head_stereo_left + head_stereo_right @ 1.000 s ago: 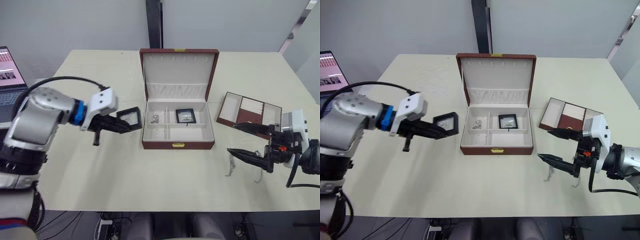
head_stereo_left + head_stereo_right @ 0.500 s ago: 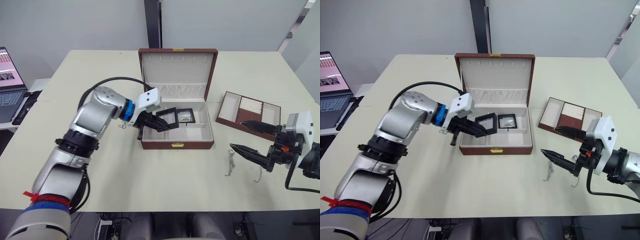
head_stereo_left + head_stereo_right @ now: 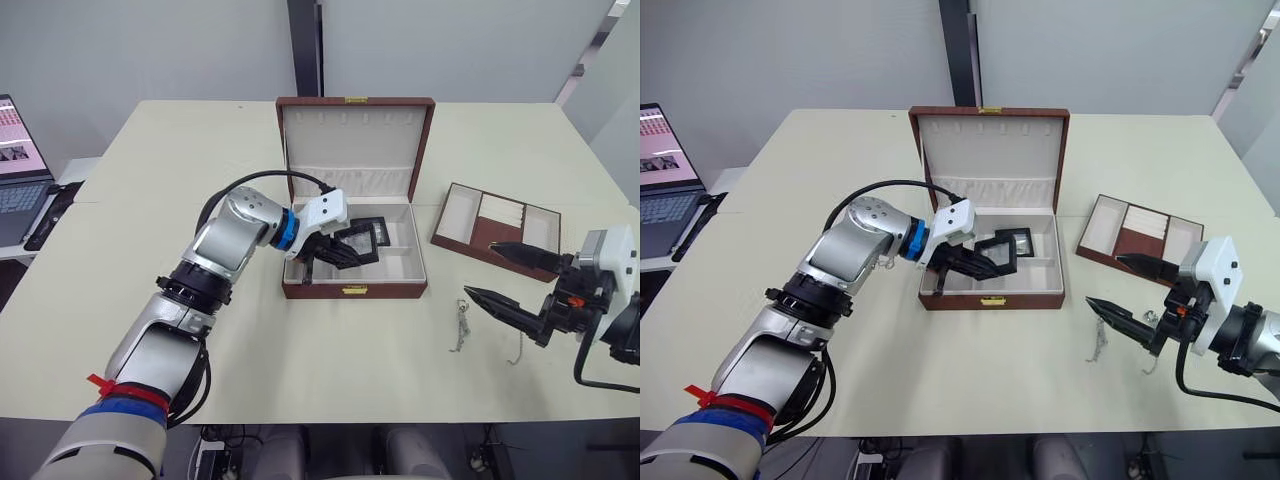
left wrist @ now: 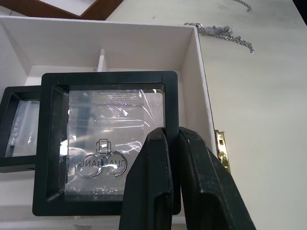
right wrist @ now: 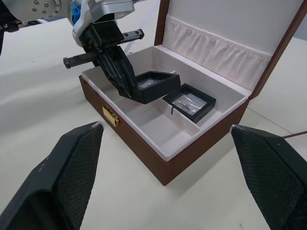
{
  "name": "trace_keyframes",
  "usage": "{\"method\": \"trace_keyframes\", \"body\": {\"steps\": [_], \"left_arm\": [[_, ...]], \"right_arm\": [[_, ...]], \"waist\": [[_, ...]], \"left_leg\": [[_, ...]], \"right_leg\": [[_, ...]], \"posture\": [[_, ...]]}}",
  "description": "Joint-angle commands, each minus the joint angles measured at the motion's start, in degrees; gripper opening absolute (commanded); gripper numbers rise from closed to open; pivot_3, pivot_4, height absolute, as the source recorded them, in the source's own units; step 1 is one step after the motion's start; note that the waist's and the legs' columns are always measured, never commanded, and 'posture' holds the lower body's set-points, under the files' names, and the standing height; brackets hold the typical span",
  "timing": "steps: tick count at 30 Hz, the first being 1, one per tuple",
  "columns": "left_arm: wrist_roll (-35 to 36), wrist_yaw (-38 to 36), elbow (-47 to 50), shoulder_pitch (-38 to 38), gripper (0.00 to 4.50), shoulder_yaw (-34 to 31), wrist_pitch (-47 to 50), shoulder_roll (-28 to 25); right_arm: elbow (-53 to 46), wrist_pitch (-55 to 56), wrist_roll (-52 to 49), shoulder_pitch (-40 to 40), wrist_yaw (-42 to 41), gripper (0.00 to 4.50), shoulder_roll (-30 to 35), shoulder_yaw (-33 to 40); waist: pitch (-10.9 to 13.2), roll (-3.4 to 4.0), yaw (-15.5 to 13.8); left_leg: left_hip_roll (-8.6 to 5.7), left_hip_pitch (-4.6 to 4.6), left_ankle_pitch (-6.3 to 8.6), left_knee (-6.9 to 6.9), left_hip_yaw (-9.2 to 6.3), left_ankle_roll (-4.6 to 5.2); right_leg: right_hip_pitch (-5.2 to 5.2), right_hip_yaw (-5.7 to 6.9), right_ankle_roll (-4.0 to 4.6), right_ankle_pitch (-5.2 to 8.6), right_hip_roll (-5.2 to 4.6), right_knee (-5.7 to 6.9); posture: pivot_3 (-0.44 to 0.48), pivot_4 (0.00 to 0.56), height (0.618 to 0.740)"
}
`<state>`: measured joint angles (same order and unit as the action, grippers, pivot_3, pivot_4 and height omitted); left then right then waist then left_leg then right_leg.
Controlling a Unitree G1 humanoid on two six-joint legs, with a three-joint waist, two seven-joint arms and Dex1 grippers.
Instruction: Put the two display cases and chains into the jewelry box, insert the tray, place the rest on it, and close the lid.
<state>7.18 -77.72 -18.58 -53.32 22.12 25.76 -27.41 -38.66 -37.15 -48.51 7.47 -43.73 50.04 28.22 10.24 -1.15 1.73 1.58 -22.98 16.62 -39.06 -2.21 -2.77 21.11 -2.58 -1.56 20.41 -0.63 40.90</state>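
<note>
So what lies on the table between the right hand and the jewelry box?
Two chains lie on the bare table just ahead of the open right hand, in the left eye view. Between them and the jewelry box, nothing else.

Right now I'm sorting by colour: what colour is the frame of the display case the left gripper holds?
Black; the display case shows best in the left wrist view.

- Box (image 3: 355, 290): reddish-brown outside, cream lining, gold clasp.
- Cases (image 4: 110, 143): black frames, clear film; one shows what seem two silver rings.
- Tray (image 3: 495, 228): brown, with cream and maroon compartments.
- Chains (image 3: 461, 326): silver.
- Table (image 3: 180, 150): pale cream.
</note>
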Motion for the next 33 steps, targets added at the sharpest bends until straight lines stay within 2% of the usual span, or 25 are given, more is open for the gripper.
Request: {"method": "trace_keyframes", "body": {"steps": [1,25,33], "left_arm": [[0.09,-0.26,2.17,0.34,0.01,-0.14,-0.10,0.19],[-0.07,-0.29,2.97,1.23,0.01,0.19,1.49,1.75],[-0.48,-0.22,2.82,1.32,2.38,0.09,1.05,1.87]], "right_arm": [[-1.57,0.52,-0.79,-0.01,0.14,4.50,0.23,2.34],[-2.08,0.49,-0.70,1.24,0.58,4.50,0.11,2.85],[-2.01,0.46,-0.73,1.35,0.52,4.50,0.23,3.01]], "waist": [[0.00,0.00,0.01],[0.00,0.00,-0.02],[0.00,0.00,-0.02]], "left_leg": [[0.00,0.00,0.00,0.00,0.00,0.00],[-0.01,0.00,0.00,0.00,0.00,0.00],[-0.01,0.00,0.00,0.00,0.00,0.00]], "right_leg": [[0.00,-0.01,0.00,0.00,0.00,0.00],[-0.01,0.00,0.00,0.00,0.00,0.00],[-0.02,0.00,0.00,0.00,0.00,0.00]], "posture": [[0.000,0.150,0.740],[0.000,0.150,0.740],[0.000,0.150,0.740]]}}
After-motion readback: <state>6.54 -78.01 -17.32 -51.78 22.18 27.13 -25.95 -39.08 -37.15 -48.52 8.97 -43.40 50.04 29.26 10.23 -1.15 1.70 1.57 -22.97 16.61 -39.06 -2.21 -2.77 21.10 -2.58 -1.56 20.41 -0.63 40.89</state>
